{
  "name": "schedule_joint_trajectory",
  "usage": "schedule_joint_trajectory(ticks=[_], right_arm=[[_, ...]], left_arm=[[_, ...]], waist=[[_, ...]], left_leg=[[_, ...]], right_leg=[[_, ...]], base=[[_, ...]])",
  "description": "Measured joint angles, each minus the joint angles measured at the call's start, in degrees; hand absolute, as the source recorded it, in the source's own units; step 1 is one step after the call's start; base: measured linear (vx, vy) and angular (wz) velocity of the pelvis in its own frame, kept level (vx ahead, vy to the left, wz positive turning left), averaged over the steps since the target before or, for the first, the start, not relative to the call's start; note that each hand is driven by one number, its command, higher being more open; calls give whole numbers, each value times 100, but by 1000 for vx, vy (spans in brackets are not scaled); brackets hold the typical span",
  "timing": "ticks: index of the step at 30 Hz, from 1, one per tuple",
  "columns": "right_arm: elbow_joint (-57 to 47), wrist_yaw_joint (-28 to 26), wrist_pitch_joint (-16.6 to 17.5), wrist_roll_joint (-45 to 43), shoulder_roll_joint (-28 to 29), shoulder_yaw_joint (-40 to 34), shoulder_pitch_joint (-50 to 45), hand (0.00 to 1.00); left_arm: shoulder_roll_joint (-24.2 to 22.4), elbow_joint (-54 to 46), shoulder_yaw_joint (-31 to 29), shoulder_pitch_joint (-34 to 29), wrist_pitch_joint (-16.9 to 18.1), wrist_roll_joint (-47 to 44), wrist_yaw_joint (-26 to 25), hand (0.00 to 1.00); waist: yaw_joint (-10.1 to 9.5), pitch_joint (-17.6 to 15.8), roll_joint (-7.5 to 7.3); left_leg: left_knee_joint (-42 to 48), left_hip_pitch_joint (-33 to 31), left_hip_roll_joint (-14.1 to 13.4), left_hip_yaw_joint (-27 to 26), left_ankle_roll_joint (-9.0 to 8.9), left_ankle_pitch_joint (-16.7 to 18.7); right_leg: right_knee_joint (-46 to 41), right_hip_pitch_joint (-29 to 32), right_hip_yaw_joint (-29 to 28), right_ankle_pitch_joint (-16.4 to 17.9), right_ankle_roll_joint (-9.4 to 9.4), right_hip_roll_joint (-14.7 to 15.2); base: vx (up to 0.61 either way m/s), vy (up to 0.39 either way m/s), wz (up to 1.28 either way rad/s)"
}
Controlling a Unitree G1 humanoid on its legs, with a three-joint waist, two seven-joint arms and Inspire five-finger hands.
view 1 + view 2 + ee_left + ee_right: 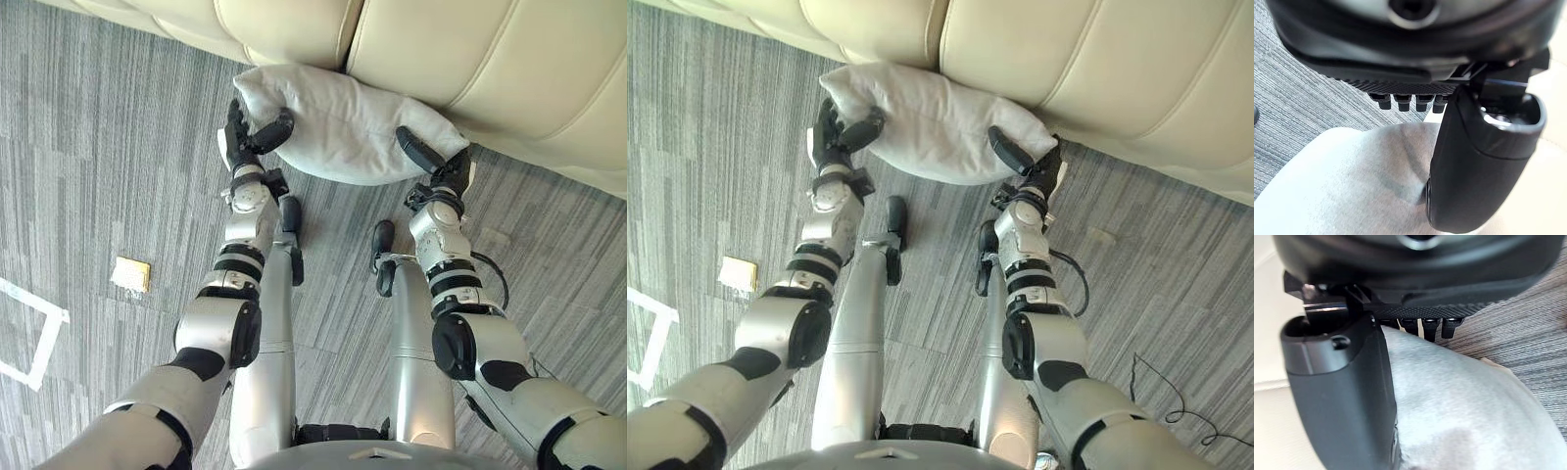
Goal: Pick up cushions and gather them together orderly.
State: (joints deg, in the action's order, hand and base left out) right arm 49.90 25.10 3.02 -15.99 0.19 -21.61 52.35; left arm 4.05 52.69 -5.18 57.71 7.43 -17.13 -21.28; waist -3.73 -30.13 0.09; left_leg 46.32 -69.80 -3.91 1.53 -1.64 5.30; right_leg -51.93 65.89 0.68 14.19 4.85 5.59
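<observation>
Two dark hands are open around one pale grey cushion [343,127] at its opposite ends. The left hand [238,142] has its thumb laid over one corner of the cushion and its fingers [1400,101] straight beside it. The right hand [449,174] is open around the other end in the same way, with the thumb on top and the fingers [1432,328] beside it. Between the two thumbs the cushion spans above the grey carpet floor [118,147]. Just beyond the fingers is a cream sofa [470,59].

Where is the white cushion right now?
The cushion is centre of the eye views, against the sofa, between the open left hand and right hand.
</observation>
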Motion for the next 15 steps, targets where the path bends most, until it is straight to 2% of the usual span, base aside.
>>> schedule_joint_trajectory(ticks=[6,7,10,12,15], right_arm=[[30,20,3,-3,-39,372,-229,0],[-31,31,3,-9,-39,559,-381,0],[-572,158,29,-211,163,879,-1181,0],[-803,190,32,-217,216,1009,-1482,0],[-1641,297,36,-213,310,1401,-2312,0]], left_arm=[[20,0,124,-99,7,-137,-136,0],[8,-8,284,-202,7,-138,-143,0],[-98,-560,676,-842,1,-138,-173,0],[-154,-855,734,-1112,1,-135,-175,0],[-283,-1717,896,-1855,5,-105,-205,0]], waist=[[12,0,0],[15,0,0],[55,-1,3],[71,4,5],[75,21,26]], left_leg=[[-76,97,20,77,-37,-87],[-114,208,20,70,-37,-87],[-422,885,0,44,-41,-85],[-542,1133,-5,26,-43,-83],[-865,1756,-15,-49,-52,-82]], right_leg=[[10,-103,82,-11,-17,29],[45,-203,81,-11,-18,32],[400,-898,93,-48,-73,43],[533,-1150,93,-57,-83,41],[848,-1734,79,-70,-95,39]], base=[[-12,-30,8],[0,0,0],[11,-11,0],[49,-25,-2],[83,-34,-3]])
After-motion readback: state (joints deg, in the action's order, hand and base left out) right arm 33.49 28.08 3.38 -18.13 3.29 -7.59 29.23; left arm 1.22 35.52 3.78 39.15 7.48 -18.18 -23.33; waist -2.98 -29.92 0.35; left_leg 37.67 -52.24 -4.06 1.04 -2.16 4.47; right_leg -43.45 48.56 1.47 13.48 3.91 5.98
